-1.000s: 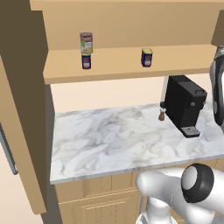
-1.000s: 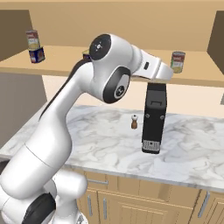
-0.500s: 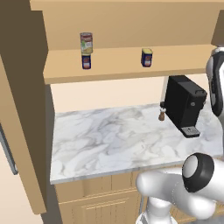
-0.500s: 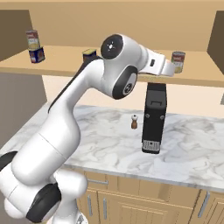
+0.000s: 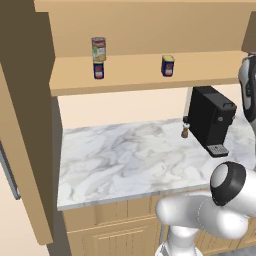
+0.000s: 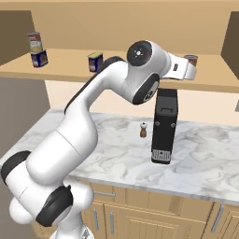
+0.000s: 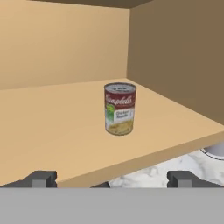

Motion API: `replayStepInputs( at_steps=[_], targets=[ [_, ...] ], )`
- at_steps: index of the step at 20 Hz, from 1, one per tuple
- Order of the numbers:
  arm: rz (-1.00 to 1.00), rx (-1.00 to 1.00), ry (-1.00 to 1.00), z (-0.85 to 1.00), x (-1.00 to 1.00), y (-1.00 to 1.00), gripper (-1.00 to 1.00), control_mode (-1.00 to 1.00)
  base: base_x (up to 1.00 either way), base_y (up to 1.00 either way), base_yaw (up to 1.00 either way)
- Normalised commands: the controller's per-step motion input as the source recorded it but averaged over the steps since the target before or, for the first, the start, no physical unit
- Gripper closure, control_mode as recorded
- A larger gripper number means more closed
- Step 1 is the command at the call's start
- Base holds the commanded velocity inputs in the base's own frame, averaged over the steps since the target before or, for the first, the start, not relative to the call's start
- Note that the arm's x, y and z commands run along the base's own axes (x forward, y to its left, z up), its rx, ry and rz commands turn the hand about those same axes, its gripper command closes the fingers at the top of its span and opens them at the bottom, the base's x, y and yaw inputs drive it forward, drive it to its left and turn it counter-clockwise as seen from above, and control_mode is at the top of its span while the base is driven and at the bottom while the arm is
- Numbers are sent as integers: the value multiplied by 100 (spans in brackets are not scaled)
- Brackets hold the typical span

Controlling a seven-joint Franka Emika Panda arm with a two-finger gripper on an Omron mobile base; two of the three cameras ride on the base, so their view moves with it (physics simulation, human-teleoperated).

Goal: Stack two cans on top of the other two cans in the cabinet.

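The arm has swung up and right, and the gripper (image 7: 112, 178), fingers spread wide and empty, now lines up on the second tall can (image 7: 120, 108), standing alone dead ahead of it on the cabinet (image 7: 52, 131) shelf. Far off to its left, one tall can (image 5: 98, 49) already sits atop a blue can (image 5: 98, 70); the other blue can (image 5: 168, 65) waits bare.

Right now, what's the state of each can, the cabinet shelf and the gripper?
Tall red-and-white can at shelf left: upright, stacked on a short dark blue can.
Second short dark blue can: upright, nothing on top.
Second tall red-and-white can: upright, alone on the shelf, ungripped.
Tan wooden cabinet: open-fronted.
Gripper: open, empty, short of the second tall can.
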Motion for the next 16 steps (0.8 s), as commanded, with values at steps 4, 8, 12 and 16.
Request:
replayStepInputs(
  at_steps=[4,8,12,16],
  targets=[
    [1,-4,0,-4,19,-14,-100,-100,0,0,0],
    [0,-2,0,-5,23,-16,-100,-100,0,0,0],
    [0,0,0,-8,29,-10,-100,-100,0,0,0],
    [0,0,0,-7,30,-12,-100,-100,0,0,0]
  ],
)
